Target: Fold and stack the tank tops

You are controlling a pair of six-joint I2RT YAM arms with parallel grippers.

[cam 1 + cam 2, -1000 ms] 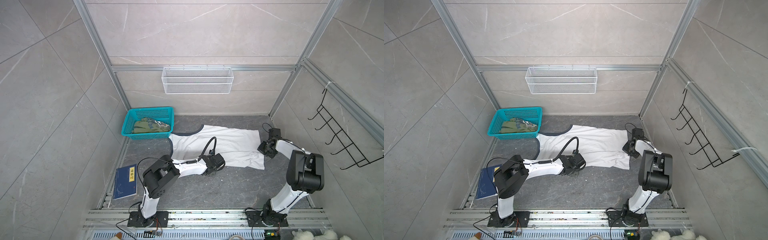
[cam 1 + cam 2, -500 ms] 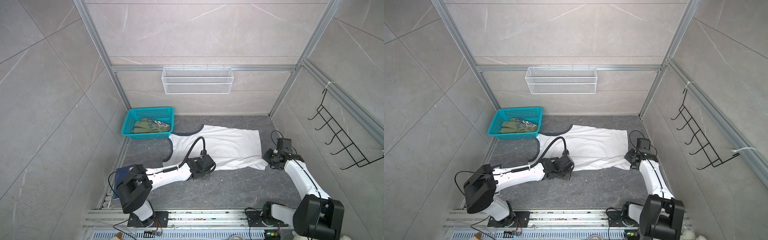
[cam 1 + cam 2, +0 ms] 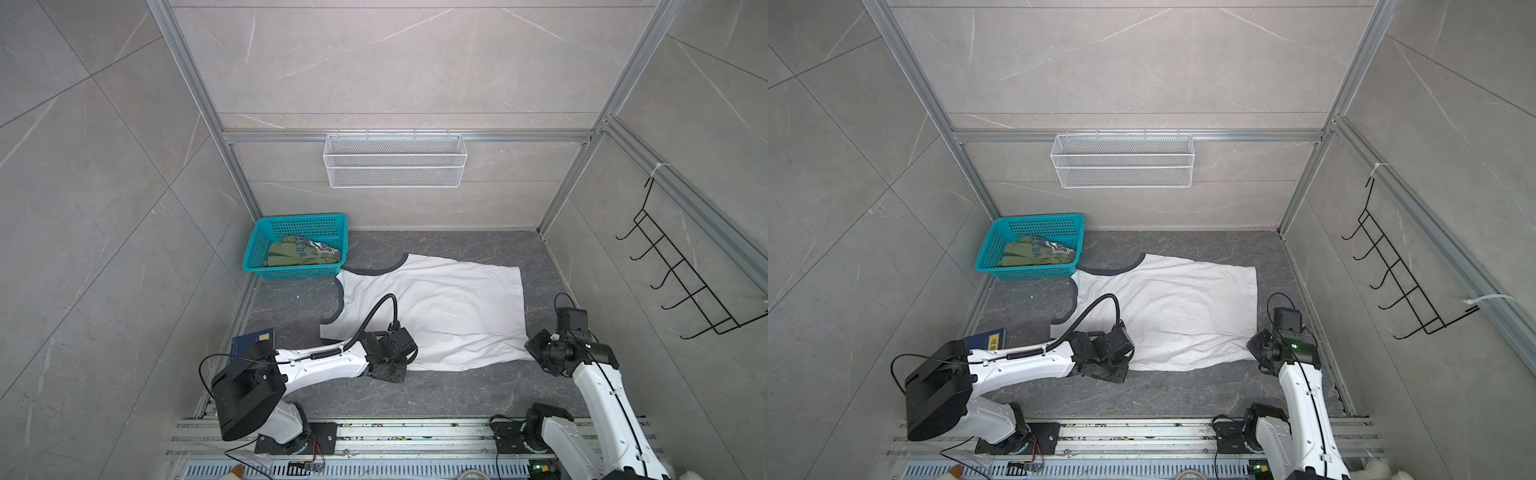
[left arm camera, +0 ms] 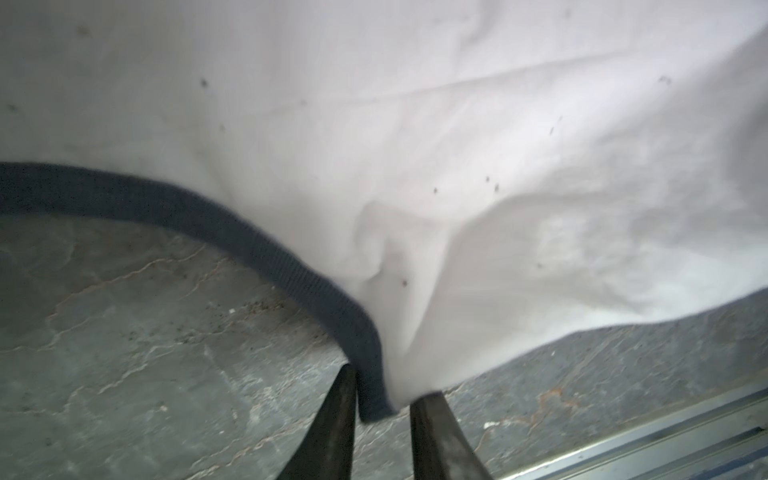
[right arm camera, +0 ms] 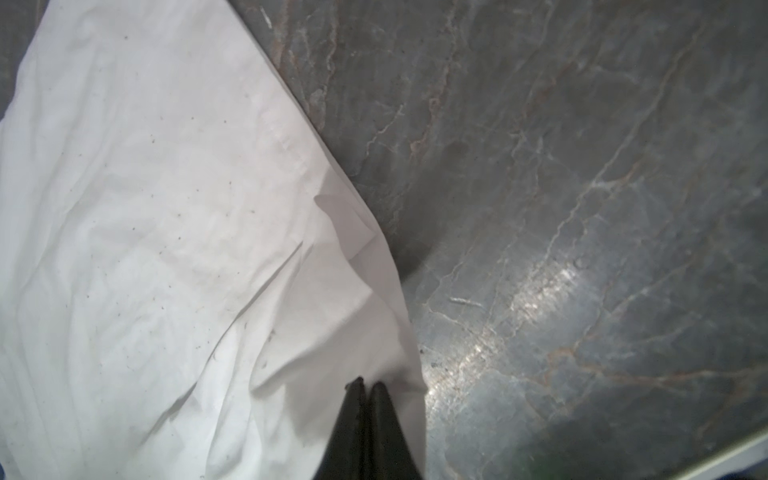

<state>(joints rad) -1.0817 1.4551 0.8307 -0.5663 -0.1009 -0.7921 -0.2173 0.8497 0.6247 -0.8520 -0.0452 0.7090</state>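
The white tank top (image 3: 436,307) lies spread out, a bit wrinkly, in the middle of both top views. The teal basket (image 3: 291,272) touching its upper-left corner holds the crumpled olive tank top (image 3: 291,257). At the shirt's lower-left edge the left gripper (image 4: 384,399) has its jaws parted with the navy-trimmed corner between them, and at the lower-right corner the right gripper (image 5: 365,384) looks pinched nearly closed on the hem.

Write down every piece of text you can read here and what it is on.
Nothing reads cleanly.
Dark blue book: yellow label with characters, too small to read.
Olive tank top in the teal basket: printed letters, crumpled and blurred, unreadable.
White tank top: no print showing.
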